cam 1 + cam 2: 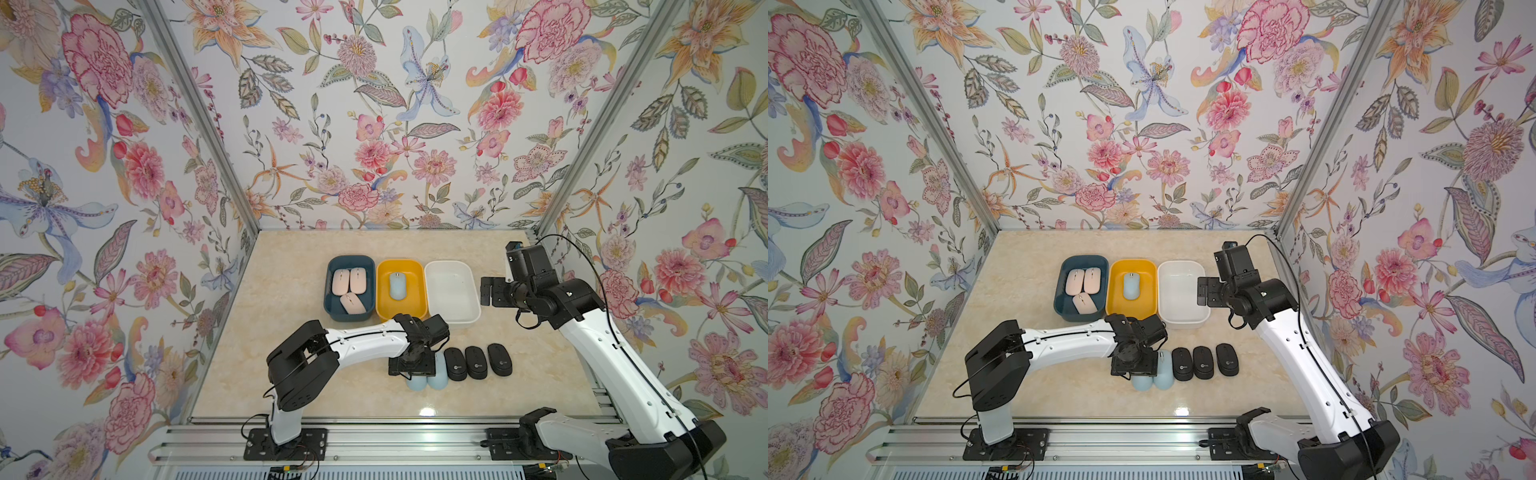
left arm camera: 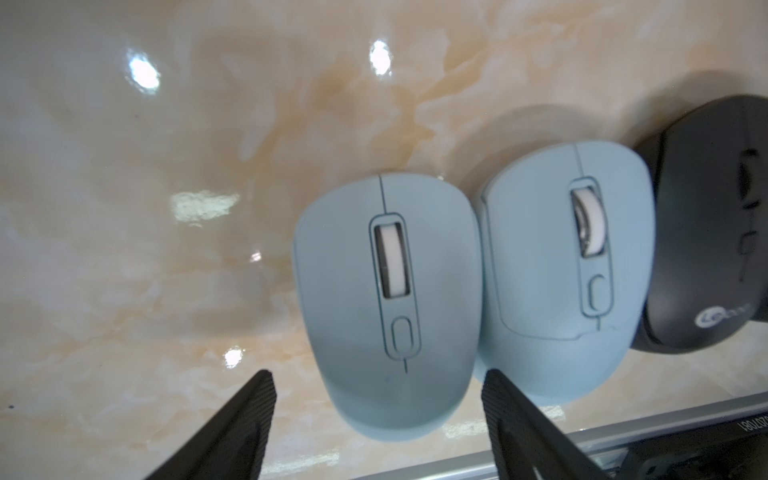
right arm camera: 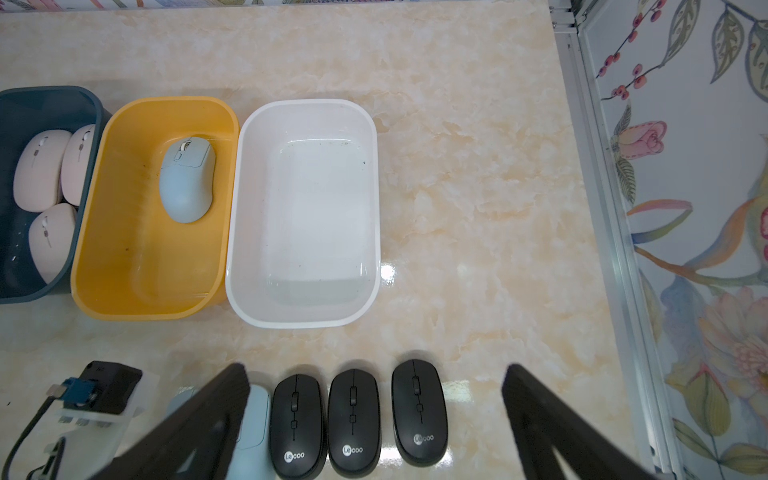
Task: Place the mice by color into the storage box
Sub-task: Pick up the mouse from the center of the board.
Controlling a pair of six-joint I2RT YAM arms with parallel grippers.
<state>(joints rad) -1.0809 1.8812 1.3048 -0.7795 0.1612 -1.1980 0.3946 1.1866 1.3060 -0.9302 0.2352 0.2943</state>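
**Fig.** Blue mouse (image 2: 386,291), leftmost of the near row, lies on the table (image 2: 166,249) tight against the 2nd blue mouse (image 2: 561,270). Black mice (image 1: 478,362) sit to its right. L gripper (image 2: 378,374) straddles it, jaws apart, nothing clamped yet: gap on the left, right finger (image 2: 511,415) at the seam btw. the two blues. Yellow box (image 3: 137,270), far, holds 1 blue. R gripper (image 1: 492,291) hangs wide open, empty, by the white box (image 3: 307,208). Risks: seam finger shoves or pinches the neighbour; smooth rounded shell squirts out if the squeeze is off-centre.
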